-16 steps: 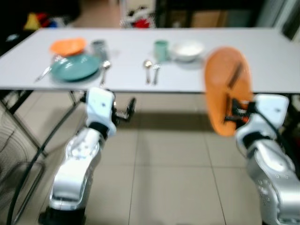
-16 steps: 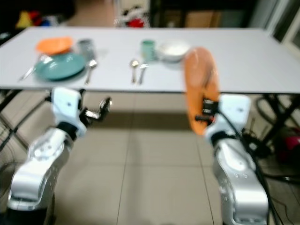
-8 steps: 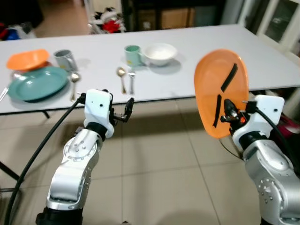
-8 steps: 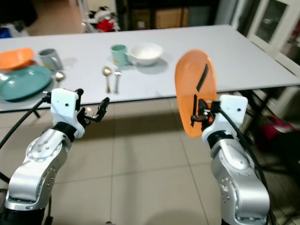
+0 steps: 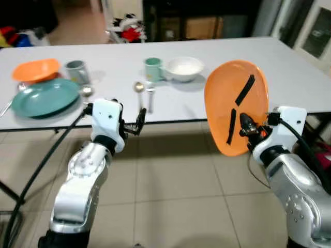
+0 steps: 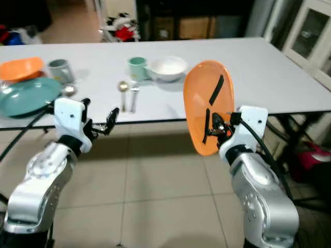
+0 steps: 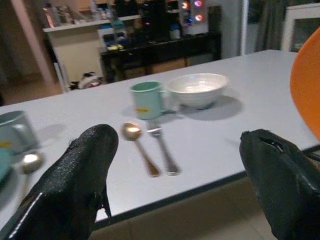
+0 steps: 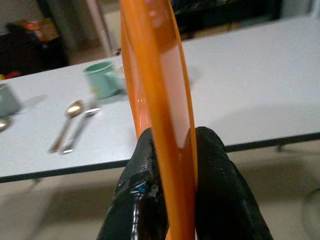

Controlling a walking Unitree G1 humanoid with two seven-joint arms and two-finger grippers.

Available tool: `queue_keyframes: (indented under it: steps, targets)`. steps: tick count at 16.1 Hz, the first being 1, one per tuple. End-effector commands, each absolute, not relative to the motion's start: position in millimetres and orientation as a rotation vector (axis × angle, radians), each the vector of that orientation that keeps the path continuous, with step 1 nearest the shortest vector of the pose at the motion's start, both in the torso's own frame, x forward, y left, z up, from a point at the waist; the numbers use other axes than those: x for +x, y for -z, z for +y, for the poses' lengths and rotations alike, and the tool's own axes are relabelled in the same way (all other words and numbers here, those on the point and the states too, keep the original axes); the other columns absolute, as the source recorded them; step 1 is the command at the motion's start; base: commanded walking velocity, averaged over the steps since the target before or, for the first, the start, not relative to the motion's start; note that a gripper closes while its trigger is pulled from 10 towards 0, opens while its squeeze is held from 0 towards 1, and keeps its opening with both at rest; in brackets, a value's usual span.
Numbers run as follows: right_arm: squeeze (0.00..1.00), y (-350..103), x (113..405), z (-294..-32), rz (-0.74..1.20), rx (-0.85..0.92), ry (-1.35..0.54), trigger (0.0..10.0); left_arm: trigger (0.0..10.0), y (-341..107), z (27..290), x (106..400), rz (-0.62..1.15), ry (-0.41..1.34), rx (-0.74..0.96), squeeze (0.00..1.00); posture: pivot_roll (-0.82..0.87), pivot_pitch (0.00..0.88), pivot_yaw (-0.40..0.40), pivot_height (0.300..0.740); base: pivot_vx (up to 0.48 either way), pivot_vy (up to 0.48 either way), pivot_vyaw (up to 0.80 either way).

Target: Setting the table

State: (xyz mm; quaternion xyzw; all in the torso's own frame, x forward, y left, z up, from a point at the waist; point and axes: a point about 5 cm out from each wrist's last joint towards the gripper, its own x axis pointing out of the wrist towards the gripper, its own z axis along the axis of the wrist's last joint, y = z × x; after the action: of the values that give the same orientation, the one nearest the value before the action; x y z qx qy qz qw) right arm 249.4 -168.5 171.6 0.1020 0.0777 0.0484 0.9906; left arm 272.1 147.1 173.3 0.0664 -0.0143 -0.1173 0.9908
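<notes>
My right gripper (image 5: 239, 118) is shut on an orange plate (image 5: 235, 106), held upright on edge in front of the white table (image 5: 289, 67); both fingers (image 8: 220, 170) pinch the plate's rim (image 8: 165, 125). My left gripper (image 5: 140, 118) is open with nothing in it, just in front of the table's front edge, facing a spoon (image 7: 140, 147) and fork (image 7: 164, 150). Beyond those stand a green mug (image 5: 153, 68) and a white bowl (image 5: 183, 67).
At the table's left lie a teal plate (image 5: 44, 97), an orange bowl (image 5: 36, 68), a grey mug (image 5: 76, 70), a spoon (image 5: 86, 92) and a fork (image 5: 11, 101). Dark shelving stands behind the table. Tiled floor lies below me.
The camera view shifted from frame to frame and sharpened. My right gripper with the orange plate has drifted slightly left towards the table; the left gripper stays open at the table edge.
</notes>
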Motion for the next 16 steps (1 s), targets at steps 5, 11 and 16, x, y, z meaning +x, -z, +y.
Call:
queue_keyframes:
  steps: [5, 11, 16]
  targets:
    - [0.00, -175.4, 251.0, -162.6, 0.159, 0.252, -0.145, 10.0, 10.0, -175.8, 148.2, 272.6, -0.034, 0.240, 0.142, 0.00, 0.06, 0.000, 0.032, 0.740, 0.365, 0.000, 0.00]
    - [0.00, -172.9, 250.0, -162.1, 0.183, 0.272, -0.158, 10.0, 10.0, -173.8, 148.7, 271.3, -0.028, 0.244, 0.145, 0.00, 0.06, 0.000, 0.026, 0.740, 0.371, 0.000, 0.00]
    - [0.00, -173.0, 249.6, -161.9, 0.195, 0.269, -0.173, 10.0, 10.0, -170.8, 148.8, 269.0, -0.024, 0.247, 0.141, 0.00, 0.06, 0.000, 0.021, 0.740, 0.373, 0.000, 0.00]
